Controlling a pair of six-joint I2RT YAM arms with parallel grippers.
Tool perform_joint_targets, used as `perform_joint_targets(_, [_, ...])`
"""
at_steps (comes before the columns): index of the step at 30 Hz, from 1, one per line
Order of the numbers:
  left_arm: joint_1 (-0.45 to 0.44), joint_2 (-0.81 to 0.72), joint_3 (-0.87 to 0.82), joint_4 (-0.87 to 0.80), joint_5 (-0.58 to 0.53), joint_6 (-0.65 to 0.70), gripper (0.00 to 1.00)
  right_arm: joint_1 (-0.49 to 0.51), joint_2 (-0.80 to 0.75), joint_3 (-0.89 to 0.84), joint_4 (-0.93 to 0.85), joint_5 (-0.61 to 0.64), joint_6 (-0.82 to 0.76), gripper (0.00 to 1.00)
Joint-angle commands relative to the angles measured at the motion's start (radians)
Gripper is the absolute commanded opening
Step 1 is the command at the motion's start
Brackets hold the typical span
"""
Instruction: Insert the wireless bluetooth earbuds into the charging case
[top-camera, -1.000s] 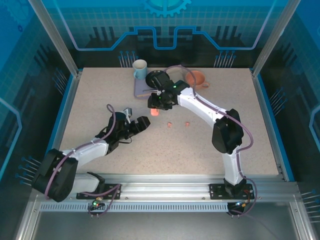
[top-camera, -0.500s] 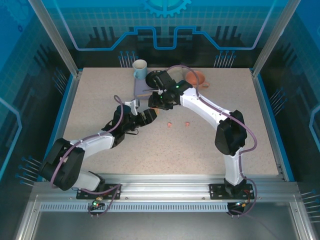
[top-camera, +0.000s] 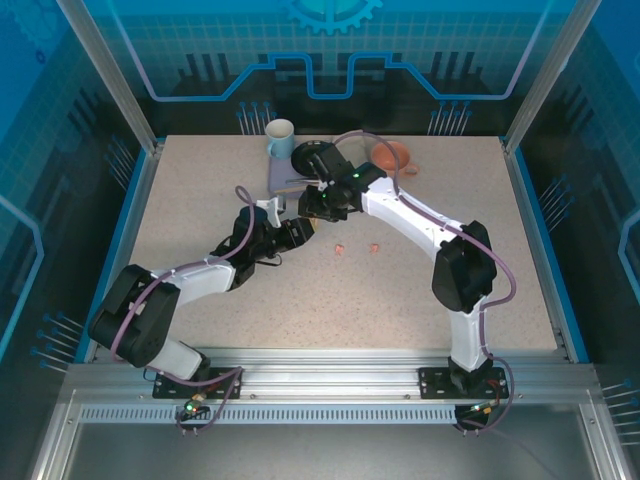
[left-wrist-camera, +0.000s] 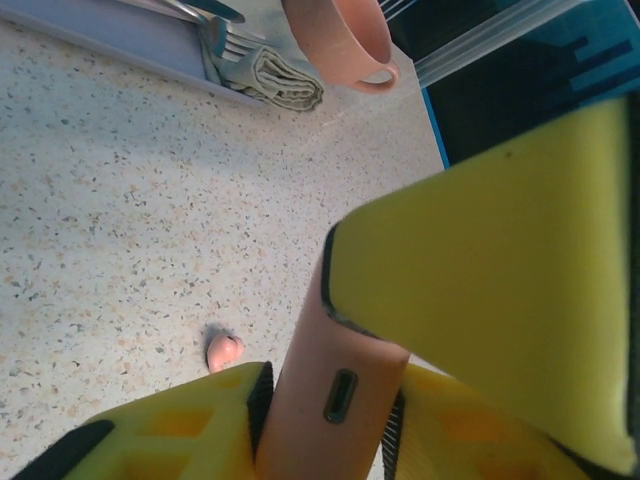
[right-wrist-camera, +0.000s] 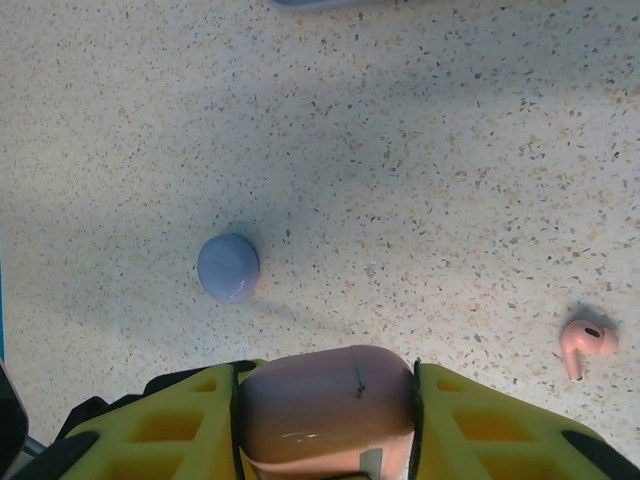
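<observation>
Speckled tabletop (top-camera: 200, 200) inside a blue-walled cell is my workspace. My right gripper (top-camera: 312, 207) clamps the salmon-pink charging case (right-wrist-camera: 325, 405) between its yellow pads. My left gripper (top-camera: 291, 232) meets it from 8 o'clock. On the left wrist camera the case sits pinched between yellow pads, charging port toward the lens, so I judge that both hands grasp it. I cannot tell whether its lid is open.

Two pink earbuds (top-camera: 340, 248) (top-camera: 375, 245) lie loose on the table at about 4 o'clock from the grippers, apart from each other. A lilac case (right-wrist-camera: 228, 267) rests at 8 o'clock of the pink one. By my reckoning the job is early: no bud is seated, and each pick and insertion is yet to do.
</observation>
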Motion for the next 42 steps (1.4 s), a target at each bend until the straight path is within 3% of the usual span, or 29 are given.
perform_joint_targets(1, [-0.003,-0.013,0.039,0.002,0.013,0.058,0.32,-0.01,-0.066,0.019,-0.011,-0.03,0.025,0.49])
perform_joint_targets(4, [-0.005,-0.048,0.071,-0.08,0.038,0.148,0.27,-0.056,-0.135,-0.009,-0.017,-0.012,0.063,0.7])
perform_joint_targets(7, [-0.019,-0.099,0.12,-0.212,0.02,0.281,0.25,-0.128,-0.223,-0.07,0.002,-0.06,0.097,0.75])
perform_joint_targets(10, [-0.059,-0.137,0.181,-0.346,-0.07,0.432,0.23,-0.209,-0.291,-0.119,-0.005,-0.154,0.124,0.79])
perform_joint_targets(13, [-0.108,-0.144,0.229,-0.411,-0.188,0.557,0.18,-0.272,-0.331,-0.158,-0.028,-0.242,0.128,0.8])
perform_joint_targets(18, [-0.266,-0.102,0.307,-0.441,-0.507,0.815,0.13,-0.364,-0.379,-0.25,0.009,-0.374,0.137,0.8])
perform_joint_targets(23, [-0.417,-0.002,0.333,-0.285,-0.814,1.101,0.1,-0.416,-0.377,-0.296,0.036,-0.494,0.148,0.79])
perform_joint_targets(26, [-0.459,0.062,0.33,-0.17,-0.903,1.218,0.09,-0.422,-0.39,-0.321,0.038,-0.519,0.145,0.78])
perform_joint_targets(33, [-0.483,0.119,0.325,-0.054,-0.936,1.284,0.1,-0.424,-0.425,-0.421,0.074,-0.588,0.169,0.74])
perform_joint_targets(42, [-0.489,0.114,0.33,-0.051,-0.901,1.259,0.1,-0.403,-0.433,-0.472,0.113,-0.594,0.201,0.69])
